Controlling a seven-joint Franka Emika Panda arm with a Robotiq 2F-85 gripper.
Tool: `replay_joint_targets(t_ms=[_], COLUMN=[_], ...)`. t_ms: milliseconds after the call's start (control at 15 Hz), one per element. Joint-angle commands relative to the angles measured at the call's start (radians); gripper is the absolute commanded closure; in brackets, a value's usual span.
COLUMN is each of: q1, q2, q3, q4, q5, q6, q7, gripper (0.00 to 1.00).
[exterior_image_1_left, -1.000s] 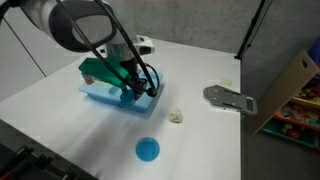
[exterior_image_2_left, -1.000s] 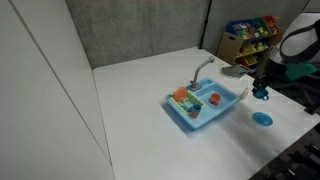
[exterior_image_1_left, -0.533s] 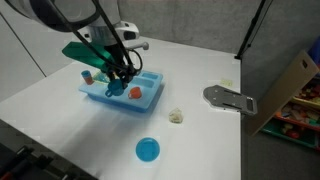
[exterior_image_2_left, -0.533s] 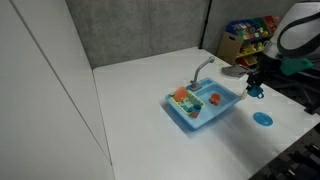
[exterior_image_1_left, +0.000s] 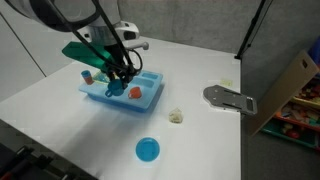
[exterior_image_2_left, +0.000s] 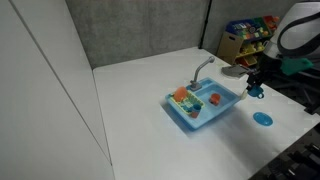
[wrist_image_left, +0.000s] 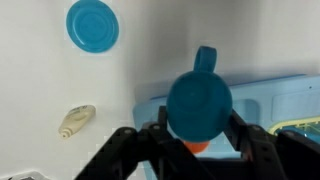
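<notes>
The gripper (wrist_image_left: 198, 136) has its fingers closed on either side of a blue cup (wrist_image_left: 198, 100), holding it above one end of a blue toy sink (exterior_image_1_left: 150, 100). The sink stands on a white table (exterior_image_1_left: 205, 140), with a blue plate (exterior_image_1_left: 147, 150) near it and a grey partition wall (exterior_image_1_left: 190, 20) behind.

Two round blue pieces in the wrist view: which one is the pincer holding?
The blue cup with the handle, gripped in the pincer. The flat blue plate lies free on the table.
</notes>
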Motion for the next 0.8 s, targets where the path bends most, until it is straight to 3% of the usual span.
replay_joint_targets(t_ms=[0,467,733], q1=[0.014,0.096,0.141], q2=[-0.011,-0.053,-0.055], q3=[0.001,0.031,0.075], q4=[0.003,0.030,0.085], q5=[-0.015,-0.124,-0.114], q6=[-0.007,-0.055,-0.147], q7=[0.011,0.072,0.073], gripper=[0.68,0.68,0.68])
